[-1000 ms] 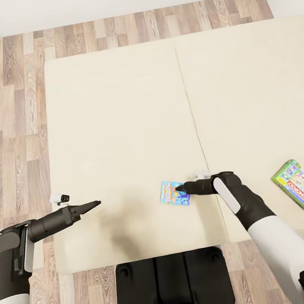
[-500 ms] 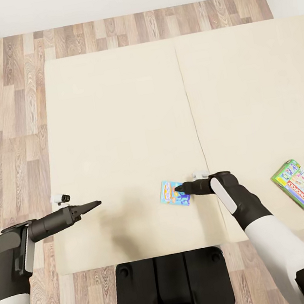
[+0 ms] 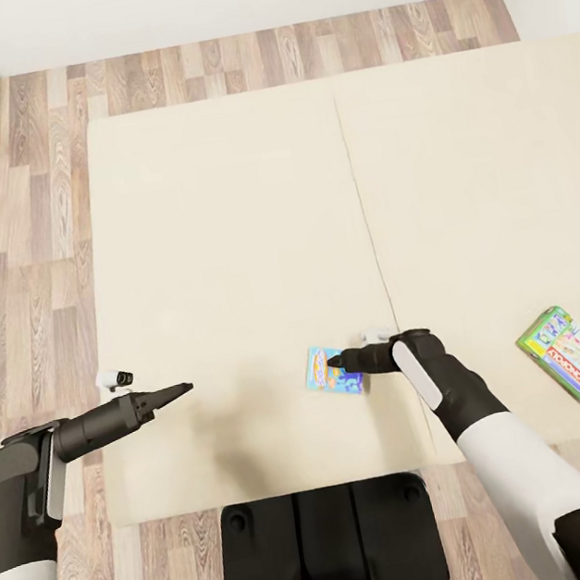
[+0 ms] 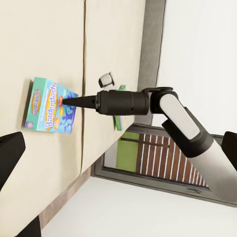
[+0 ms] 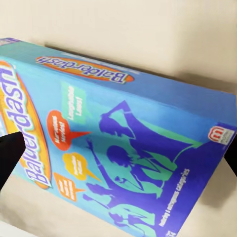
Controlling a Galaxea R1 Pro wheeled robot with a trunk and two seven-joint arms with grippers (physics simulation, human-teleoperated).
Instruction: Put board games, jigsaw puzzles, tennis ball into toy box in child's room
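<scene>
Blue board game (image 3: 332,370) flat on beige bed (image 3: 227,244), near front edge. Right gripper (image 3: 336,360) over box's top, fingers spread wide. Left gripper (image 3: 182,388) apart over mattress, empty, fingers spread wide. Green-edged board game (image 3: 571,352) far right.

From the head we look almost straight down on the bed (image 3: 227,244), our base at six o'clock and the wall at twelve. Our left wrist camera looks sidelong across the mattress from some way off, taking in the blue Balderdash box (image 4: 49,106) and the right arm (image 4: 163,111). Our right wrist camera sits very close over that same box (image 5: 118,143), shared by all three views.
</scene>
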